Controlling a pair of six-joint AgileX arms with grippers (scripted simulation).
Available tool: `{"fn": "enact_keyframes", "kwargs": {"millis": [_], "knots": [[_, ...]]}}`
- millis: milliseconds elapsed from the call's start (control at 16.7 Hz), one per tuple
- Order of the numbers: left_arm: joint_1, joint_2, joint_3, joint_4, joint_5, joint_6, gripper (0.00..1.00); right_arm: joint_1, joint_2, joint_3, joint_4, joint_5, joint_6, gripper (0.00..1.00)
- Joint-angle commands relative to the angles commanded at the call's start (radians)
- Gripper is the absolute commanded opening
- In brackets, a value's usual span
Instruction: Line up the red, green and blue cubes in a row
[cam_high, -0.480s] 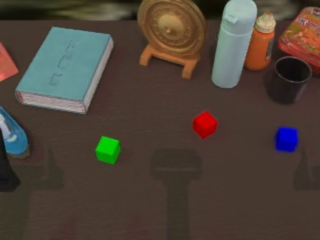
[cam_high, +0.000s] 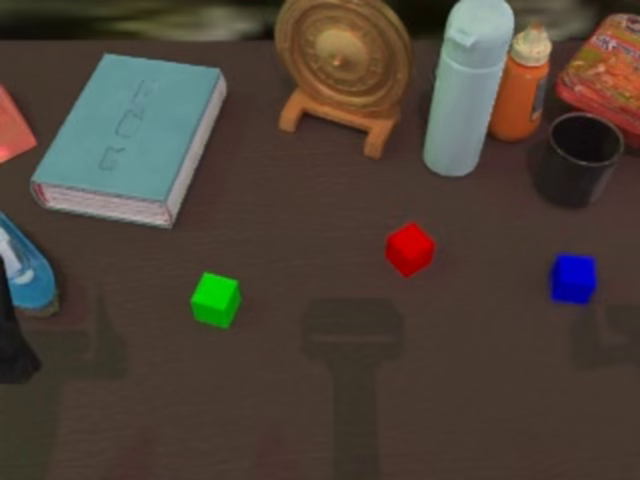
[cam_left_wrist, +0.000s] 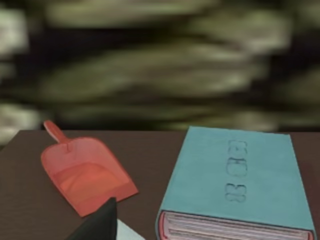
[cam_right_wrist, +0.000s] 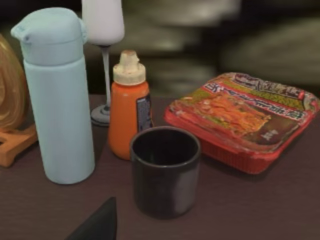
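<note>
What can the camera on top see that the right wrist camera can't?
Only the top view shows the small red cube, small green cube, small blue cube and teal hardcover book. Only the right wrist view shows a white stemmed glass behind the bottles. Both show the pale blue flask, orange squeeze bottle, black cup and red food packet.

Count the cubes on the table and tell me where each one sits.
3. The green cube lies left of centre, the red cube just right of centre and slightly farther back, the blue cube near the right edge. None touch; nothing suggests a hidden fourth.
</note>
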Motion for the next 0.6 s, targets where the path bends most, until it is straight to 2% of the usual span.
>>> {"fn": "enact_keyframes", "kwargs": {"millis": [240, 600], "knots": [[0.0, 0.0, 0.0, 0.0, 0.0, 0.0, 1.0, 0.079, 0.353, 0.332, -0.201, 0.003, -0.01, 1.0], [0.0, 0.0, 0.0, 0.0, 0.0, 0.0, 1.0, 0.221, 1.066, 0.932, -0.576, 0.005, -0.029, 1.0]]}}
